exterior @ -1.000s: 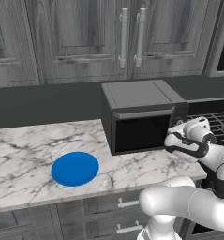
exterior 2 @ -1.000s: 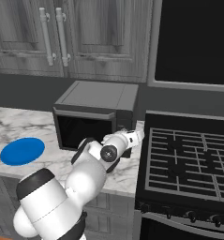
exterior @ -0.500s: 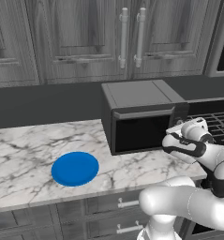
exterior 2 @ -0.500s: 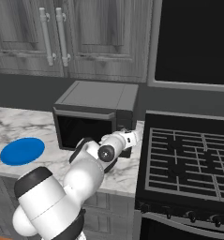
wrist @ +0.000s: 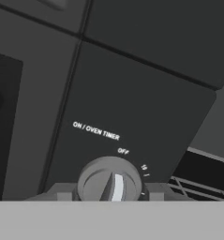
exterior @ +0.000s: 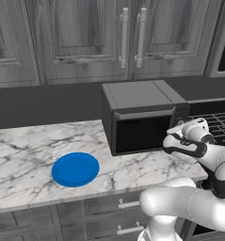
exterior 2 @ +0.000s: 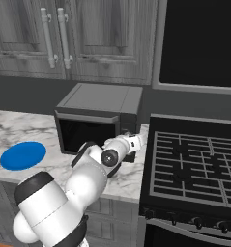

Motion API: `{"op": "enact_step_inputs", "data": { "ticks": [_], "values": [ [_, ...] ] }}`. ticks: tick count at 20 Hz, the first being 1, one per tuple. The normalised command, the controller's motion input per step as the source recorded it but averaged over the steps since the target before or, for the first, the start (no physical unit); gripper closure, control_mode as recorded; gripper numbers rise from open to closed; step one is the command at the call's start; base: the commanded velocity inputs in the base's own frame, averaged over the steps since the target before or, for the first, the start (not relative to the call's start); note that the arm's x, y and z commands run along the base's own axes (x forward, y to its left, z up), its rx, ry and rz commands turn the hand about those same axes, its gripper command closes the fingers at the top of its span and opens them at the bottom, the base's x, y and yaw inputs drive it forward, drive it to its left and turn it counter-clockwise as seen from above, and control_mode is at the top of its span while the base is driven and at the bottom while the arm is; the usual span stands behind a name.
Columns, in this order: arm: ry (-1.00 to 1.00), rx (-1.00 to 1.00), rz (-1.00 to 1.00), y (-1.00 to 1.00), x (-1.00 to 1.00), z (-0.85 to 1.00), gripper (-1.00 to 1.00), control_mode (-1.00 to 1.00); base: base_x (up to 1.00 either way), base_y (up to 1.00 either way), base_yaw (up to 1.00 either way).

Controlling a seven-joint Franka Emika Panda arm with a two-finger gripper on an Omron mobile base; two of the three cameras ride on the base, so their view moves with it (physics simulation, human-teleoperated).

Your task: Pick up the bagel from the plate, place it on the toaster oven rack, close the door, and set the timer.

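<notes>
With the fingers (wrist: 108, 197) wide apart about the timer knob (wrist: 109, 183) at the hand view's lower centre, a steady clockwise turn past OFF suited; the bagel's whereabouts stayed unseen behind the shut door (exterior: 141, 132), the plate (exterior: 75, 169) bare on the table (exterior: 24, 150).

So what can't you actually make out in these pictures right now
- The bagel: the plate lies bare, and the closed door with its dark glass hides whatever sits inside the oven, rack included.
- The pincer's fingertips: in the hand view the grey band cuts them off at the timer knob, so contact is unclear.
- The dial's markings past OFF: too small and cropped in the hand view.
- The control panel in the left base view: the arm's wrist covers it.
</notes>
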Motion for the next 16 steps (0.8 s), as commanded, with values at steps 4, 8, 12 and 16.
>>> {"op": "enact_step_inputs", "data": {
  "ticks": [4,8,12,16],
  "values": [
    [0.0,0.02,0.0,-0.01,0.0,0.0,1.0,-1.0,0.0,0.0,0.0],
    [-0.03,0.09,0.0,-0.04,0.0,0.0,1.0,-1.0,0.0,0.0,0.0],
    [-0.01,0.16,0.0,-0.09,0.0,0.0,1.0,-1.0,0.0,0.0,0.0],
    [0.0,0.18,0.0,-0.08,0.0,0.0,1.0,-1.0,0.0,0.0,0.0]
  ]
}}
